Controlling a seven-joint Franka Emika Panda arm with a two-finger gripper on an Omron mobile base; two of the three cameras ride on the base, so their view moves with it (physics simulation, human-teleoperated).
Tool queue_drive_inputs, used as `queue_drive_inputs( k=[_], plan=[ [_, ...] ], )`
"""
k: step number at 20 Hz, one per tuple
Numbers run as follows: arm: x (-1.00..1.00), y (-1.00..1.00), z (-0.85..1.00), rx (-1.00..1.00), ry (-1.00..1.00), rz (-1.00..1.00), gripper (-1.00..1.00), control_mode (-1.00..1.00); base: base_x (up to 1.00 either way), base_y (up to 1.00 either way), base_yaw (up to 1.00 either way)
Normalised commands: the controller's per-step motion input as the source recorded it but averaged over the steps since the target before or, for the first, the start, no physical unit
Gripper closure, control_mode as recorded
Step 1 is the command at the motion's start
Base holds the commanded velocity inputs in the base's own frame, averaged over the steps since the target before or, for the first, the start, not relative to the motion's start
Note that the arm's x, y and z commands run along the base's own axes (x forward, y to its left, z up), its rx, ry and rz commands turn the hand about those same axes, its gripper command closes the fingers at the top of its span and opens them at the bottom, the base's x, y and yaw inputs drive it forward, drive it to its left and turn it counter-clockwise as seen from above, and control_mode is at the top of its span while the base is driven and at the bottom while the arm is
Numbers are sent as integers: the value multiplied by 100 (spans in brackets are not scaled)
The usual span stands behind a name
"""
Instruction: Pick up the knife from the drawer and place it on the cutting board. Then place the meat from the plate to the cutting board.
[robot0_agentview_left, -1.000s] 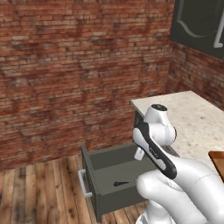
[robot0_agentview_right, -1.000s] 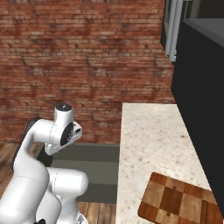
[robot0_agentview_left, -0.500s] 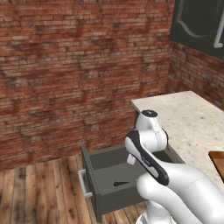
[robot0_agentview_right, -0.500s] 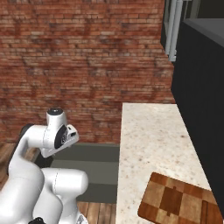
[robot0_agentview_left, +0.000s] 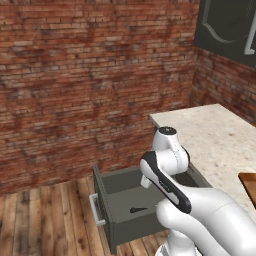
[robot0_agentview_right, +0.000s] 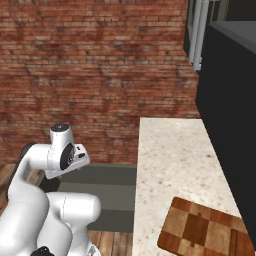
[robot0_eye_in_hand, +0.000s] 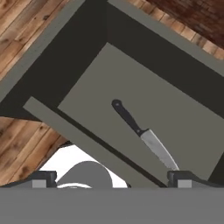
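The drawer (robot0_eye_in_hand: 89, 85) stands pulled out, and the knife (robot0_eye_in_hand: 143, 134) lies flat on its grey floor, black handle toward the upper left and silver blade toward the lower right of the hand view. My gripper (robot0_eye_in_hand: 113, 178) hangs above the drawer, open and holding nothing, its fingertips (robot0_eye_in_hand: 43, 177) far apart, with the blade tip close to the right one. The left base view shows the drawer (robot0_agentview_left: 131, 227) with the knife (robot0_agentview_left: 138, 209) inside, partly behind my arm. The cutting board (robot0_agentview_right: 200, 231) lies on the counter, its corner (robot0_agentview_left: 249, 183) at the frame's edge. The plate and the meat are out of view.
The speckled stone counter (robot0_agentview_right: 170, 160) runs to the right of the drawer (robot0_agentview_right: 107, 186). A brick wall (robot0_agentview_left: 90, 80) stands behind, a wooden floor (robot0_agentview_left: 45, 220) lies to the left, and a tall dark cabinet (robot0_agentview_right: 230, 100) stands at the counter's far right.
My arm has swung left and lowered over the open drawer. The gripper has stayed open, and the knife has not moved.
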Motion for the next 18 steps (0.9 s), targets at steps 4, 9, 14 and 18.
queue_drive_inputs(
  k=[4, 9, 14, 18],
  plan=[
    [-10, 2, -22, 0, 0, -16, -100, -100, 0, 0, 0],
    [-23, 3, -25, 0, 0, -11, -100, -100, 0, 0, 0],
    [-29, 4, -30, 0, 0, -6, -100, -100, 0, 0, 0],
    [-18, 1, -30, 0, 0, -3, -100, -100, 0, 0, 0]
  ],
)
